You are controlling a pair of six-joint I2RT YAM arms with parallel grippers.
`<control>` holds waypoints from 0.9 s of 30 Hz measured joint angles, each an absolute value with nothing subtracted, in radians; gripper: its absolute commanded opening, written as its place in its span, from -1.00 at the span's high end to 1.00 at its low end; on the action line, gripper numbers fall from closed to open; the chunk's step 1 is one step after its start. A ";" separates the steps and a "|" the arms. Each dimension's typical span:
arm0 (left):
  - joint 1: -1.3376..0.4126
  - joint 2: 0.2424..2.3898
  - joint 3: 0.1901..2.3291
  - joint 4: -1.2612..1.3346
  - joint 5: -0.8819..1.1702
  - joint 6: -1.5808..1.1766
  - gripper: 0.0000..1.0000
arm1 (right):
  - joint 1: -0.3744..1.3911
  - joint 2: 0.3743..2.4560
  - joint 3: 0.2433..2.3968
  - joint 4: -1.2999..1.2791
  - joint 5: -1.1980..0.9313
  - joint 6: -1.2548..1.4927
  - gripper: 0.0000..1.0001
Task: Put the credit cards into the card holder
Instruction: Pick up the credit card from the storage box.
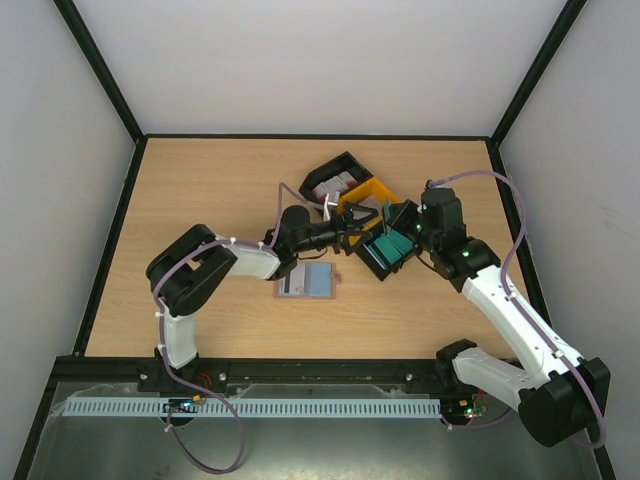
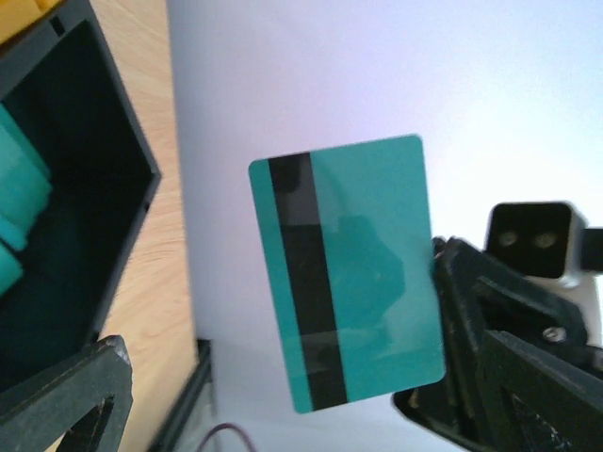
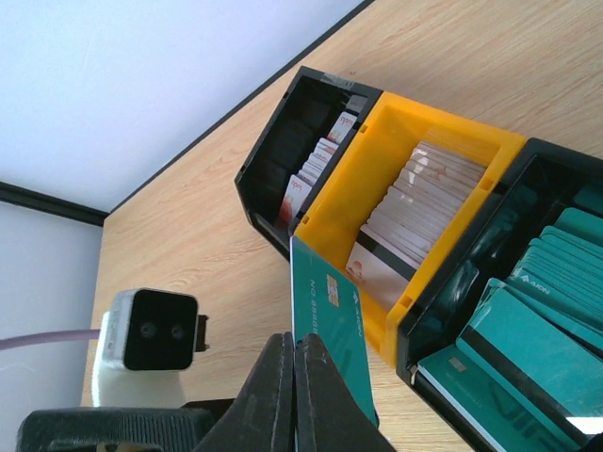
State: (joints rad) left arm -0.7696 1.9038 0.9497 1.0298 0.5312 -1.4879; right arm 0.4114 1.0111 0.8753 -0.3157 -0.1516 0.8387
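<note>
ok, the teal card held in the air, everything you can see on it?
The teal card is thin, glossy plastic with rounded corners. One face carries a dark stripe along its length; the other shows a small chip-like patch. The shut right pincer pinches one edge, holding it off the table beside the trays. Nothing else visibly touches it.

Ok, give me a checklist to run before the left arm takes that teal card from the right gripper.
1. Right gripper shut on teal card: ok.
2. Left gripper open wide: ok.
3. Card lifted clear of the yellow tray and its neighbours: ok.
4. Card sitting between the left fingers: cannot tell; both fingers show in the left wrist view, but not how far off the card is.
5. Card holder lying flat on the table, nothing covering it: ok.
</note>
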 measured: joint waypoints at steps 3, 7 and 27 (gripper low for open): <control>-0.769 1.952 0.927 1.183 0.527 -1.649 -1.00 | 0.411 1.011 0.875 -0.315 -0.163 0.850 0.96; -0.770 2.029 0.923 1.300 0.501 -1.826 -0.98 | 0.411 1.011 0.875 -0.305 -0.176 0.865 0.96; -0.796 2.097 0.989 1.370 0.440 -2.044 -0.71 | 0.411 1.015 0.858 -0.276 -0.219 0.899 0.96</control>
State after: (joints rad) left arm -0.7963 2.0972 0.9890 1.3701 0.4400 -2.0438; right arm 0.4114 1.0145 0.8581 -0.2756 -0.2192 0.8989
